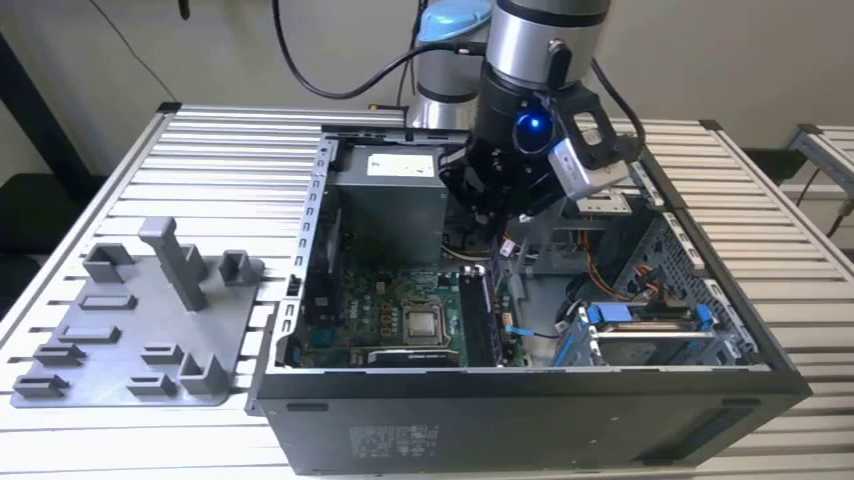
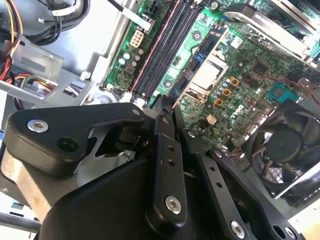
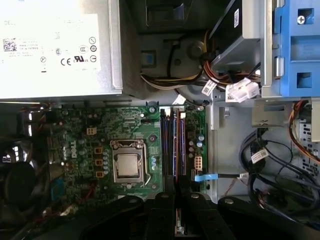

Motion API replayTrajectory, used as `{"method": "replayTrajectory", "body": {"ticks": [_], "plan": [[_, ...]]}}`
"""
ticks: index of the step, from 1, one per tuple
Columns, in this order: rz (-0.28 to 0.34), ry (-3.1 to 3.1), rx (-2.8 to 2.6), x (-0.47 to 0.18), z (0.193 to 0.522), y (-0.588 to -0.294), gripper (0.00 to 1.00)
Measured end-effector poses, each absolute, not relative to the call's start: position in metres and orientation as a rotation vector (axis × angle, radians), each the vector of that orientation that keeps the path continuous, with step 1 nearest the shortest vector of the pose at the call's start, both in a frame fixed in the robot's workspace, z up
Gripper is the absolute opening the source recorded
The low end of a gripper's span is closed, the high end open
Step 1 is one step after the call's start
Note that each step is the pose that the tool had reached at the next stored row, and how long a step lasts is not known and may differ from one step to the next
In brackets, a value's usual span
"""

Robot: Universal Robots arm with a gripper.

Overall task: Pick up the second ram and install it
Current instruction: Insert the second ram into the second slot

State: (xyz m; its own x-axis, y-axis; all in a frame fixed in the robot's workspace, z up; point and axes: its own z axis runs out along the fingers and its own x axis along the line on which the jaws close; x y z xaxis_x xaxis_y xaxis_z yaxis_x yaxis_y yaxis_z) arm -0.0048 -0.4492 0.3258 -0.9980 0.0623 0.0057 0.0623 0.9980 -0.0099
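Slatted table [image 1: 120,165] | open PC case [image 1: 534,410] | jaws clamp second ram [image 3: 176,223], edge-on, mostly hidden between them

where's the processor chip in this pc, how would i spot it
Look inside the open computer case, at the green motherboard on its floor. The processor chip sits in a metal-framed socket beside the long dark memory slots; it is the only flat, shiny silver square there.

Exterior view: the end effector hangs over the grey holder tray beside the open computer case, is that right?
No. In the exterior view the end effector hangs over the open computer case, not over the grey holder tray beside it.
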Motion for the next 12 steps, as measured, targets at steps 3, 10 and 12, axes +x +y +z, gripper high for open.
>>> {"method": "replayTrajectory", "body": {"ticks": [3,10,12], "plan": [[0.015,-3.134,-0.098,-0.0048,0.3230,-0.4492,0.15],[0.015,-3.134,-0.098,-0.0048,0.3219,-0.4492,0.15],[0.015,-3.134,-0.098,-0.0048,0.3219,-0.4492,0.15]]}}
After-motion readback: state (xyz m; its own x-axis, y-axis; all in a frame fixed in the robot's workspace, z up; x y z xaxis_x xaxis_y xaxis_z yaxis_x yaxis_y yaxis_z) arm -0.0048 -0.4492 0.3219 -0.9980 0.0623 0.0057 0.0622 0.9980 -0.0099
